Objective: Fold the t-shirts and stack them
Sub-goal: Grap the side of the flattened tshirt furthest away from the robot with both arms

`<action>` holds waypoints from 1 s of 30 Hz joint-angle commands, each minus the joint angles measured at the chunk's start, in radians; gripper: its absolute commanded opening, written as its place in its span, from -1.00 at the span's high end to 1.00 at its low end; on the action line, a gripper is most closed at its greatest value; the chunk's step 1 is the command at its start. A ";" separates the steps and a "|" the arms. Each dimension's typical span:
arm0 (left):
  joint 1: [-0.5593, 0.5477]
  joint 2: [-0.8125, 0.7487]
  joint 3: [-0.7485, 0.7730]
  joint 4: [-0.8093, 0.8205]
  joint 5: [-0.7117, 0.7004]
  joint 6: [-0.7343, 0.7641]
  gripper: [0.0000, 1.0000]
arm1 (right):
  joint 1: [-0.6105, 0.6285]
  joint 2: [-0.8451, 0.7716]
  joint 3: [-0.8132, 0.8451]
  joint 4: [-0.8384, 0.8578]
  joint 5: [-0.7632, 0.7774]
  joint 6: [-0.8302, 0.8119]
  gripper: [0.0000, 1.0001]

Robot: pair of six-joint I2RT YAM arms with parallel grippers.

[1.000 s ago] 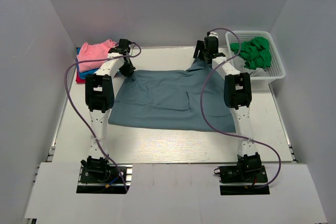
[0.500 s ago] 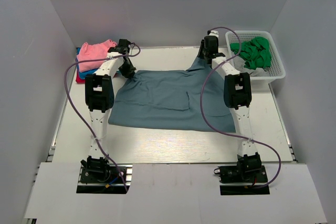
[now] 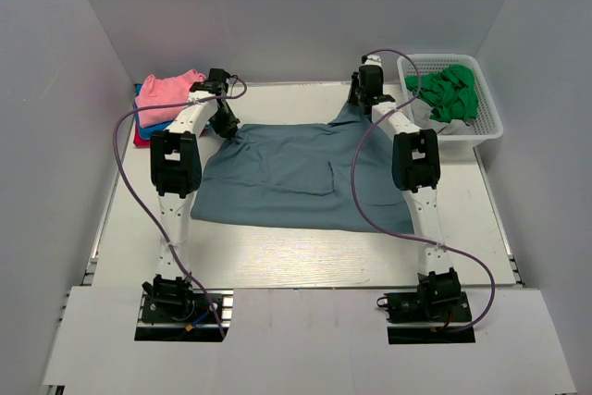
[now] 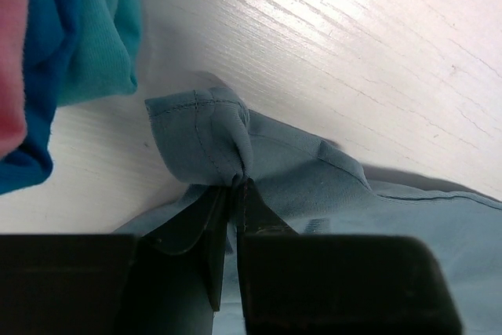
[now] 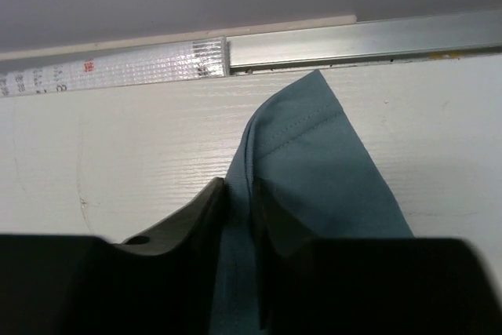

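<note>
- Jaws, left side first: the left jaws stay clamped together on the far-left corner of the slate-blue t-shirt (image 3: 287,173). Nothing has altered there over the last second. From the left wrist you see a bunched fold of hem (image 4: 200,135) sticking out just past the tips, with the cloth nipped between them.
- Just left of that grip sits the folded pile, with the pink t-shirt (image 3: 171,90) on top. It is near the held corner but apart from it.
- Between the arms, the slate-blue t-shirt lies spread on the bench (image 3: 277,256), its near edge toward the bases.
- What changed is on the right. The right jaws stood wide apart a second ago and are now closed on the shirt's far-right corner. From the right wrist, the cloth edge runs between the fingers, and the pointed corner (image 5: 314,107) rests on the bench beyond the tips, just short of the metal rail (image 5: 353,45).
- For you, that likely means the grasp is complete. With both far corners held, the first fold toward the near edge can begin.
- Far right, the white basket (image 3: 488,131) holds green cloth (image 3: 449,90), well apart from the jaws.
</note>
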 commanded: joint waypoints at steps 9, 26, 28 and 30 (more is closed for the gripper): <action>0.000 -0.016 0.022 -0.038 -0.010 0.001 1.00 | -0.004 -0.073 -0.036 0.061 -0.032 0.000 1.00; -0.010 -0.220 -0.099 0.010 -0.162 0.020 1.00 | 0.003 -0.786 -0.812 0.109 0.002 0.196 1.00; -0.011 -0.235 -0.113 0.010 -0.162 0.020 1.00 | 0.002 -0.846 -0.871 0.107 0.002 0.213 1.00; -0.011 -0.269 -0.147 0.019 -0.162 0.020 1.00 | 0.005 -0.927 -0.921 0.094 0.008 0.232 1.00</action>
